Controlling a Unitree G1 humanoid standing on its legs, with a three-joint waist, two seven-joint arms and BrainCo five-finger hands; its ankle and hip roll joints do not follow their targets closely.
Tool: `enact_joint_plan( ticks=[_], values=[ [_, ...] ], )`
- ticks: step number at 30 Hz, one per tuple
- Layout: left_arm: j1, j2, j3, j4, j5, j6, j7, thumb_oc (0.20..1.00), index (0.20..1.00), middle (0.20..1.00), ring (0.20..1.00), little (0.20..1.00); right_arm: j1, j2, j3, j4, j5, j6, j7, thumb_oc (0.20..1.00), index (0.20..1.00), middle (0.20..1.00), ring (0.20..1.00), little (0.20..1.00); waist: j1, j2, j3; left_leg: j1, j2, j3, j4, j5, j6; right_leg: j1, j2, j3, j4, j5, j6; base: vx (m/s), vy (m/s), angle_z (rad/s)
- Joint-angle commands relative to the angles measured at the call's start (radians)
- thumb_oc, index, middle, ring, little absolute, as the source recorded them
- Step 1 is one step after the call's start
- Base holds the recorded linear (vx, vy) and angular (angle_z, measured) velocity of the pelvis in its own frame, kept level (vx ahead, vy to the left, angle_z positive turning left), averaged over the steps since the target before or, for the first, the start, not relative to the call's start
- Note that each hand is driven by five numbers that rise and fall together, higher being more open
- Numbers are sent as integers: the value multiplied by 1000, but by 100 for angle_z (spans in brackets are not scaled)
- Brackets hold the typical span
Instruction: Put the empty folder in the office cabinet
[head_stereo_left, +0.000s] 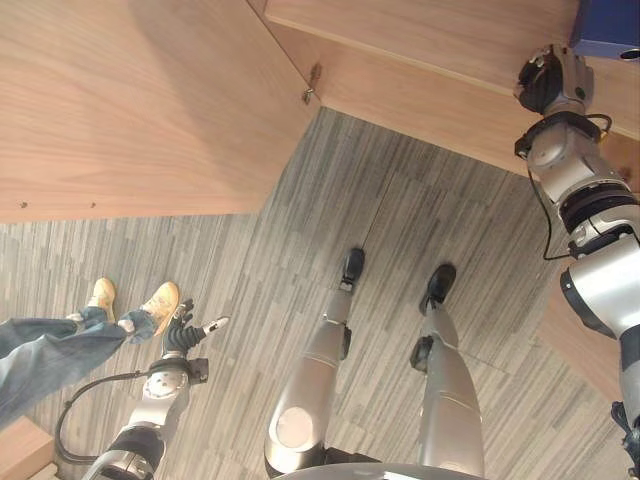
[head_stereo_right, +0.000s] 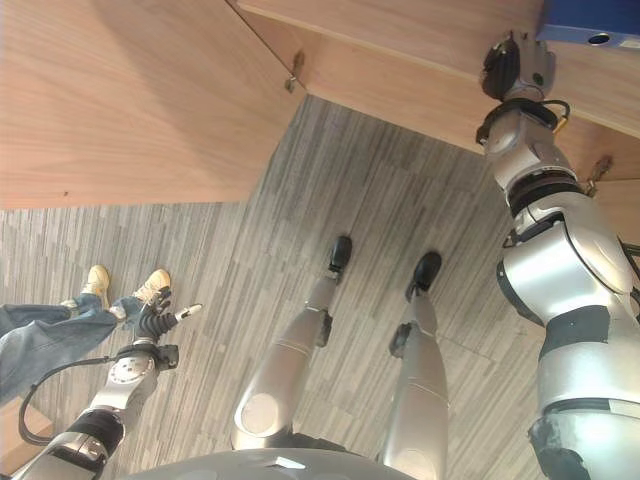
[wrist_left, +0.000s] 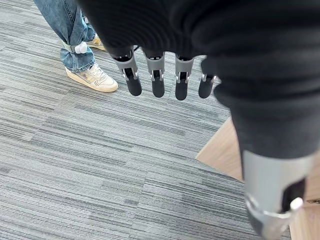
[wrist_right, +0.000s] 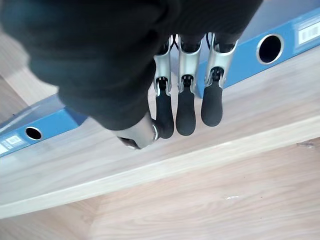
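A blue folder (wrist_right: 280, 42) lies on the cabinet shelf (wrist_right: 240, 125), just past my right hand (wrist_right: 185, 95), whose fingers (wrist_right: 211, 107) are partly shut and empty. That hand is closing; next, move it up to the blue folder. My left hand (head_stereo_left: 185, 335) hangs open near a person's shoes (head_stereo_left: 160, 300).

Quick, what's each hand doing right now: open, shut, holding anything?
Left hand: open, fingers straight, holding nothing, hanging low above the carpet.
Right hand: partly shut and closing, holding nothing, at the cabinet shelf beside the blue folder.

2 blue folders (wrist_right: 295, 37) lie on the wooden shelf (wrist_right: 150, 170).
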Motion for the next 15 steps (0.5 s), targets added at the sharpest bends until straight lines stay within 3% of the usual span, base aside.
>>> enact_joint_plan(
  ticks=[1,15],
  values=[
    [78,63,22,-44,1,-5,4,1000,1000,1000,1000,1000,-74,-76,51,10,-11,-9,-18,200,200,200,200,200,5,27,14,64,95,-1,67,-126,-86,22,-68,56,17,-29,107,7,-38,0],
    [114,86,26,-114,-10,-4,-10,1000,1000,1000,1000,1000,-143,-155,86,51,-21,6,-18,200,200,200,200,200,21,65,19,84,121,-6,-2,-81,-109,6,-59,35,28,-45,110,17,-31,1]
  ],
)
